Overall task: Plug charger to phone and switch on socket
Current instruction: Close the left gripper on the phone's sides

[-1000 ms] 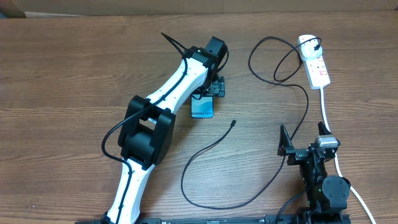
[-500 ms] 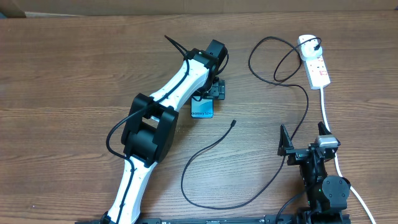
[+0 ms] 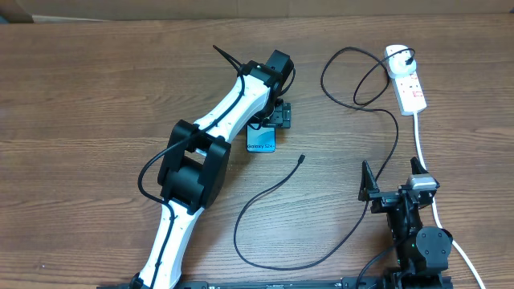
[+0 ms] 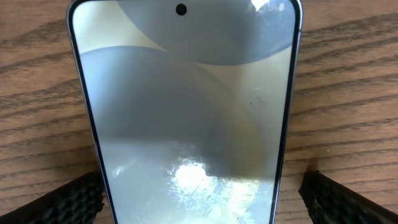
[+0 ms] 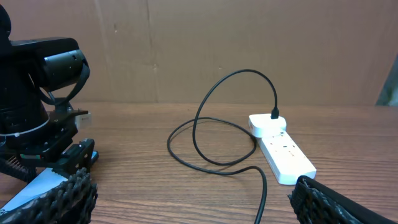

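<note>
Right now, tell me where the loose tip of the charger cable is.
In the overhead view, the cable tip lies on the table near the centre, just right of the phone and apart from it.

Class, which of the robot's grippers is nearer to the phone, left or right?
Left. The left gripper hangs directly over the phone, its open fingers flanking it. The right gripper sits well away toward the robot's right, beside the white cord.
</note>
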{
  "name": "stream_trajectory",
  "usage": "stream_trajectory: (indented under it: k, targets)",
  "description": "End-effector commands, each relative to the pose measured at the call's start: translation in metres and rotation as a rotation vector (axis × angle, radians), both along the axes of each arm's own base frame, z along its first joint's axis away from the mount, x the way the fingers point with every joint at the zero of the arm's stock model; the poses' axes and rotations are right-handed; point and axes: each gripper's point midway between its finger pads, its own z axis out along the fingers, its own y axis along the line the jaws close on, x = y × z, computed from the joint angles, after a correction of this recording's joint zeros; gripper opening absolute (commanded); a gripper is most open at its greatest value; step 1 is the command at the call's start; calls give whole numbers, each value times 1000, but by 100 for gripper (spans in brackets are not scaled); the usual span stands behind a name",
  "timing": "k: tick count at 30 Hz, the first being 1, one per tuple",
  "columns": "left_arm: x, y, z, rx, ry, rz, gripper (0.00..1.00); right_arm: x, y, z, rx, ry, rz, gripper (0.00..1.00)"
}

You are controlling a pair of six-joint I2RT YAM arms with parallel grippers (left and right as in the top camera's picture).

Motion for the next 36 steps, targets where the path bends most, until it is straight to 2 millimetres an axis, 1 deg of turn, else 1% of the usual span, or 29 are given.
stream_trajectory:
  k: [1,9,14,18,20,21,26,36]
  targets:
    - [-18,13,-44,72,99,-14,100,0,0,-2,-4,-4,-3,100]
    - [-18,14,-44,71,98,57,100,0,0,-2,-4,-4,-3,100]
    - [-18,15,-44,76,101,59,100,0,0,-2,-4,-4,-3,100]
    - [-18,15,-44,76,100,60,96,0,0,-2,-4,-4,-3,100]
    - [-18,15,-44,77,99,72,89,0,0,-2,-4,-4,-3,100]
    - [-18,15,-43,78,98,75,89,0,0,-2,-4,-4,-3,100]
    - [-17,18,-43,93,90,75,92,0,0,-2,-4,-4,-3,100]
    - [-18,19,-43,99,95,75,94,0,0,-2,-4,-4,-3,100]
